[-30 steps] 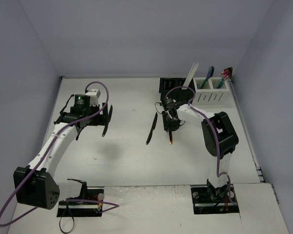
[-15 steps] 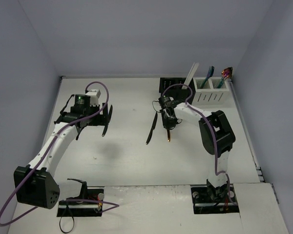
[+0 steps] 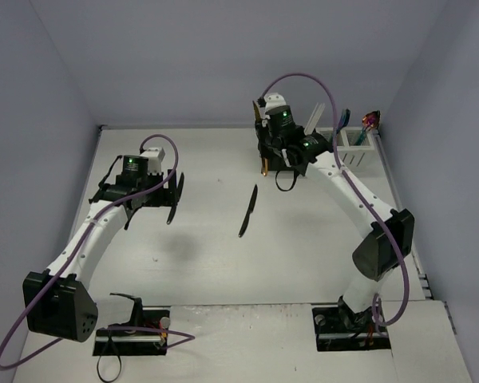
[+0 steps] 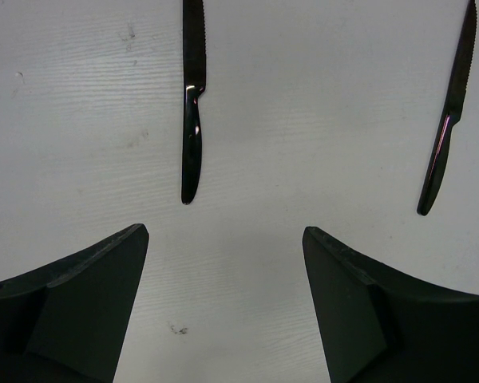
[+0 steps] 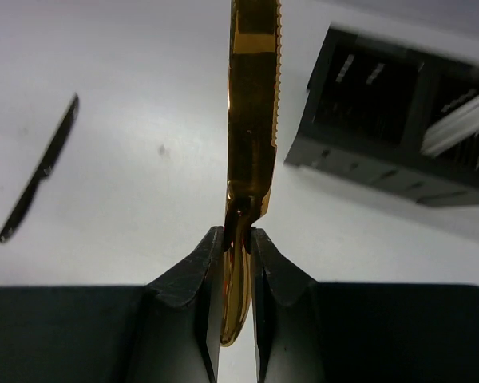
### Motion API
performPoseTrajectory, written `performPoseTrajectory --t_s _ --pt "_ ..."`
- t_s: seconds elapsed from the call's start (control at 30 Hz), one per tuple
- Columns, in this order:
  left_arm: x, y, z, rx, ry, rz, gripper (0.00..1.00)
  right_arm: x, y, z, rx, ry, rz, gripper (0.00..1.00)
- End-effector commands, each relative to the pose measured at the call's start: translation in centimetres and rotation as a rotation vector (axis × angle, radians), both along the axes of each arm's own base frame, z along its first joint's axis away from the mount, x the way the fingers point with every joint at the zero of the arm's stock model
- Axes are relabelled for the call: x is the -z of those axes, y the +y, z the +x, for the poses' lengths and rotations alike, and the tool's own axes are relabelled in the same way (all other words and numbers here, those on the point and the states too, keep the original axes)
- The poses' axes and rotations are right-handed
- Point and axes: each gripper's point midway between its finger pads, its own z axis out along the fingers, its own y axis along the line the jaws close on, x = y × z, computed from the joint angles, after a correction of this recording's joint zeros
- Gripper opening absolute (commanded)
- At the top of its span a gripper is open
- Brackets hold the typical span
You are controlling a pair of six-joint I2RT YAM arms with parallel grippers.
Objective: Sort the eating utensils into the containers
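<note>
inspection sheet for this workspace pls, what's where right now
surface: white table, a few small scuffs
job's things: gold knife held in the air near the black caddy; white chopsticks stand in that caddy; white caddy holds a blue utensil and an iridescent utensil; black knife and second black knife lie flat on the table
clutter: nothing seen
grippers: left gripper open and empty, above the table; right gripper shut on the gold knife's handle
cables: purple left cable and right cable loop along the arms
surroundings: plain grey walls
</note>
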Motion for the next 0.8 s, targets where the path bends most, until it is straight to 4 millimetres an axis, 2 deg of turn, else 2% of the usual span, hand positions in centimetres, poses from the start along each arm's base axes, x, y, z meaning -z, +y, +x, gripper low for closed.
performPoseTrajectory --t_s 0.0,0.17,0.37,0.43,0.6,0.77 --pt "-1.9 -0.1 1.2 -0.009 -0.059 -0.018 0.76 -8.1 -2.0 4.8 0.067 -0.269 0.067 0.0" --pt "-1.8 -0.1 1.2 -0.011 -0.057 -0.016 0.76 -12.0 -4.8 10.2 0.147 -0.445 0.188 0.0" --pt "-1.8 0.0 1.3 -0.02 -0.061 -0.014 0.76 -11.8 -5.6 15.0 0.177 -0.56 0.158 0.0" --pt "-1.8 0.0 1.3 -0.019 -0.061 -0.015 0.76 -11.2 -5.5 16.4 0.178 -0.593 0.156 0.0" --pt "-1.6 -0.2 1.4 -0.013 -0.051 -0.024 0.76 -8.7 -5.1 18.5 0.185 -0.629 0.164 0.0" --pt "-1.5 -0.5 1.4 -0.006 -0.043 -0.034 0.76 -4.2 -4.6 19.8 0.176 -0.606 0.136 0.0"
